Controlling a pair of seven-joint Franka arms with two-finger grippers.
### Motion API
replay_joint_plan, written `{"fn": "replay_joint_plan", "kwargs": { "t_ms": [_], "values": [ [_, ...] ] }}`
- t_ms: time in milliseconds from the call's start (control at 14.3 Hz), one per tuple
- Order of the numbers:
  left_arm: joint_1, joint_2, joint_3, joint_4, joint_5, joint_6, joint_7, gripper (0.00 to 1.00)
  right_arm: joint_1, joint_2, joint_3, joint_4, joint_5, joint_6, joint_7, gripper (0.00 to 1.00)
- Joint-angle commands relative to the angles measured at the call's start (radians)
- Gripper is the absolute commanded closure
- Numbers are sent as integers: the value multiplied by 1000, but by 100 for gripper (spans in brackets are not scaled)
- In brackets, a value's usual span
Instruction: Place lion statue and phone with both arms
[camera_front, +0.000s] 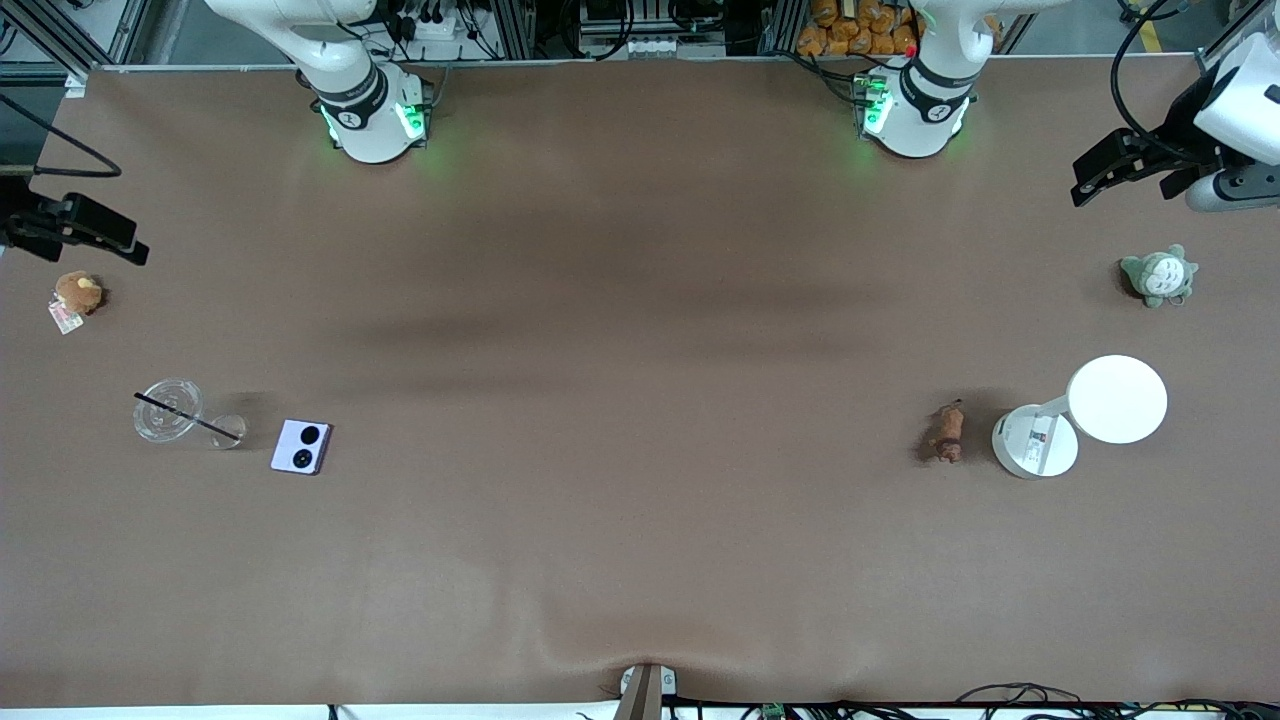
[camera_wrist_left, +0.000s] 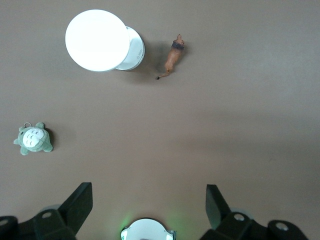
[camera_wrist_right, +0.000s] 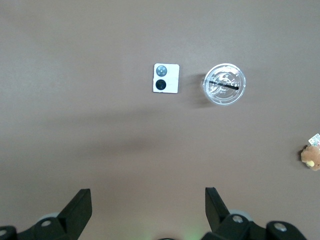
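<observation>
Left claw (camera_front: 1110, 180) spread, empty, high over the bench (camera_front: 640, 300) near the grey-green plush (camera_front: 1158, 276); right claw (camera_front: 85, 235) likewise, waiting. Lion (camera_front: 946, 432) beside the lamp (camera_front: 1080, 418); phone (camera_front: 301, 446) beside the cup (camera_front: 168, 408), each within its own arm's reach.

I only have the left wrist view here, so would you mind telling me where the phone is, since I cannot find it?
Observer: The phone lies flat on the table toward the right arm's end, beside a clear plastic cup with a black straw.
Operator: Thank you. Is the right gripper anywhere near it?
Observer: No. The right gripper hangs open high above the table at that end, holding nothing.
Operator: And is there anything else at that end?
Observer: A round brown plush with a tag sits farther from the front camera than the cup.
</observation>
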Motion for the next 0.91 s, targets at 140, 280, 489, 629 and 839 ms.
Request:
{"fn": "replay_joint_plan", "kwargs": {
  "t_ms": [140, 280, 489, 629, 839],
  "values": [
    [-7, 71, -10, 127, -1, -70, 12, 0, -11, -13, 14, 48, -21, -62, -10, 0],
    [-8, 91, -19, 163, 0, -100, 1, 0, -12, -11, 17, 51, -13, -58, -2, 0],
    [-4, 93, -20, 181, 9, -117, -2, 0, -12, -7, 17, 51, -7, -53, -2, 0],
    [-2, 93, -20, 181, 9, -117, -2, 0, -12, -6, 16, 50, -7, -54, 1, 0],
    [-2, 93, -20, 181, 9, -117, -2, 0, -9, -2, 17, 51, -3, -35, 4, 0]
  ]
}}
